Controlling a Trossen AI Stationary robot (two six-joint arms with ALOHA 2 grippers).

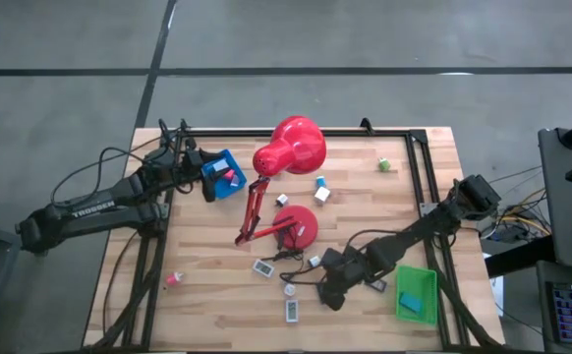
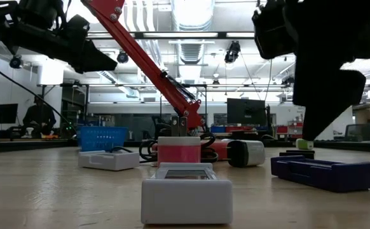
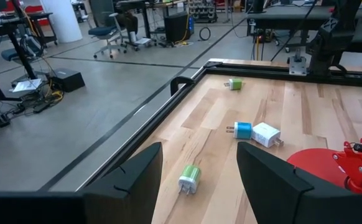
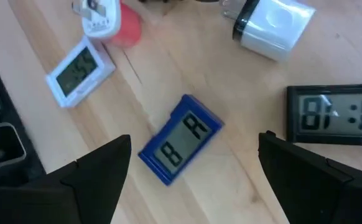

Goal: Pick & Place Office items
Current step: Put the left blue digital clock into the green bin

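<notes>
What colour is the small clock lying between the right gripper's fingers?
Blue clock, with a grey display; clearest in the right wrist view.

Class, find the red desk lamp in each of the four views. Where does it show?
High view: red desk lamp at table centre.
Low view: its arm slants up left from centre.
Left wrist view: its base, lower right.
Right wrist view: not identifiable.
Shared landmark: the wooden table.

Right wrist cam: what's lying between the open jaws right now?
A small blue digital clock lies on the bare wood between the right gripper's open jaws, untouched by either; the right wrist view shows it.
</notes>
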